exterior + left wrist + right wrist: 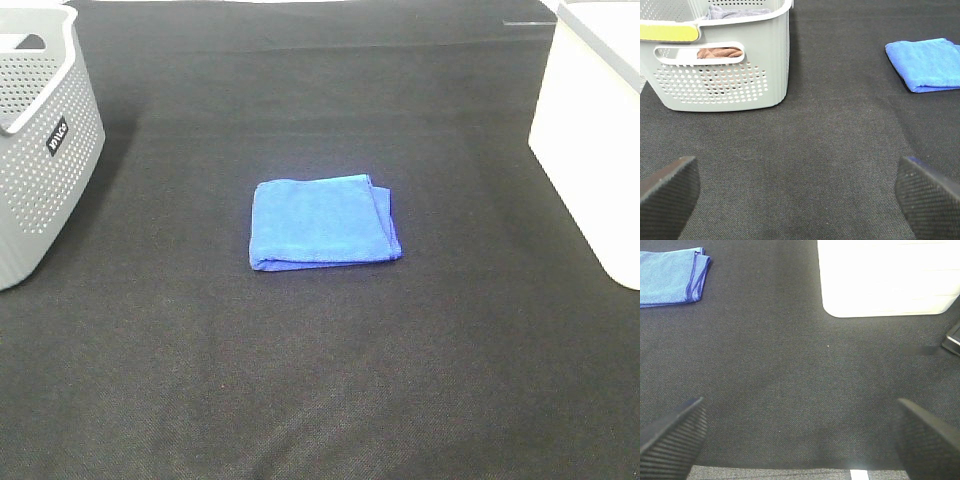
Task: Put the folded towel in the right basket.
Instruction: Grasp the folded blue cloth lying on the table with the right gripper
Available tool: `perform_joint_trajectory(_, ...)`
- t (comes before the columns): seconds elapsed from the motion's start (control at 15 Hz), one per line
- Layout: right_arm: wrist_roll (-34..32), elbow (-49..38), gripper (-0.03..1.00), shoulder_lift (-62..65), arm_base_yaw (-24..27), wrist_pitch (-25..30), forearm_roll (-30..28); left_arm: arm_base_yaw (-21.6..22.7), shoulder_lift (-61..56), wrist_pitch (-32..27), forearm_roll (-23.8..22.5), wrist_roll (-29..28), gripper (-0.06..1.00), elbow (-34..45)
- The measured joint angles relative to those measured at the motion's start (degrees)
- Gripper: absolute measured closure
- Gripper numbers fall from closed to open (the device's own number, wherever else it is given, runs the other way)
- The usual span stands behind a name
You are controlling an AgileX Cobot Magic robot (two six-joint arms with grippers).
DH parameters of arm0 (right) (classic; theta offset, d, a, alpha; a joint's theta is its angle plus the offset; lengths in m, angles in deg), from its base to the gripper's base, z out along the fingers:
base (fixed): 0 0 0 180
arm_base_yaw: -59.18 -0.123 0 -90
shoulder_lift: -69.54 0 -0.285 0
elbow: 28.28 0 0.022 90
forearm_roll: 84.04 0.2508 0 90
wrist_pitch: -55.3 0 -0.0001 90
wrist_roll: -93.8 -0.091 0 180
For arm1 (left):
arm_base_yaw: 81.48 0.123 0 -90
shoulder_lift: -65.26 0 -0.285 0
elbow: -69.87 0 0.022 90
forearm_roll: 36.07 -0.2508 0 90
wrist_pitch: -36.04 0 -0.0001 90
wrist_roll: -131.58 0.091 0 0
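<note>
folded blue towel point(322, 221) lies on black cloth point(320, 390), apart from white basket point(590, 130); left gripper point(800, 192), right gripper point(801, 435) both spread wide.

Left gripper point(799, 195): jaws spread wide, nothing held between them. Its fingers point(667, 192) are dark with textured pads, level with each other, angled down over the worktop point(805, 150). Right gripper point(800, 437): same pose, jaws wide apart and empty. Its fingers point(927, 440) have ribbed pads and hang above the worktop's near edge, on the right side.
</note>
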State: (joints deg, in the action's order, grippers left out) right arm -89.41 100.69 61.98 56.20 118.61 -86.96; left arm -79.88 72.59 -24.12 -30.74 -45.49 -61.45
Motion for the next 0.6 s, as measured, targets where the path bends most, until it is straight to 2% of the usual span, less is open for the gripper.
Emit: perform_joint_trajectory(0.6,0.0,0.0,0.0,0.0,0.0,0.0,0.0,0.0,0.0,0.0,0.0,0.0,-0.04,0.0)
